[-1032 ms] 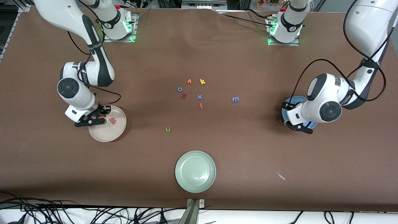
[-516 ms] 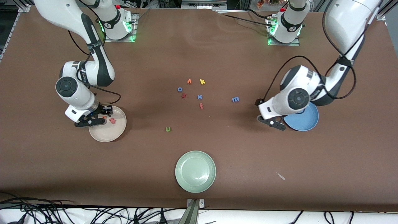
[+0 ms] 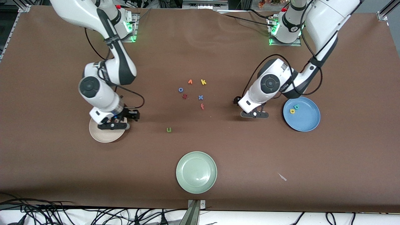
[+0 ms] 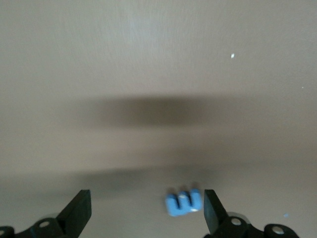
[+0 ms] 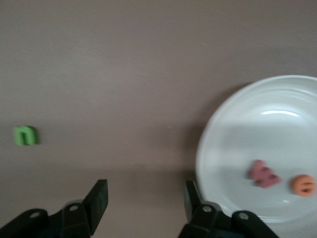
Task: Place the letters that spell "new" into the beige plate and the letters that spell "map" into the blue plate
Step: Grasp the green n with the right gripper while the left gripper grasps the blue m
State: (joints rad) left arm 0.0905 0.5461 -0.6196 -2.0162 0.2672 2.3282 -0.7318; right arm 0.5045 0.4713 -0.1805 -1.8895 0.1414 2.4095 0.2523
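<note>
Overhead, the left gripper (image 3: 254,114) hangs empty beside the blue plate (image 3: 309,125) holding yellow "p" (image 3: 292,111) and teal "a" (image 3: 296,107). Left wrist: jaws wide over blue "m" (image 4: 183,203). Right wrist: the right gripper (image 5: 146,201), parted, empty, at the beige plate (image 5: 233,129) with pink "w" (image 5: 263,174) and orange "e" (image 5: 302,185); green "n" (image 5: 25,135) on the table.

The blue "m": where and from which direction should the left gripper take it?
From straight above, closing across the outer edges of the blue "m". It lies flat on the table, with bare cloth all round it. The open left gripper already hangs over it, one finger close beside it.
</note>
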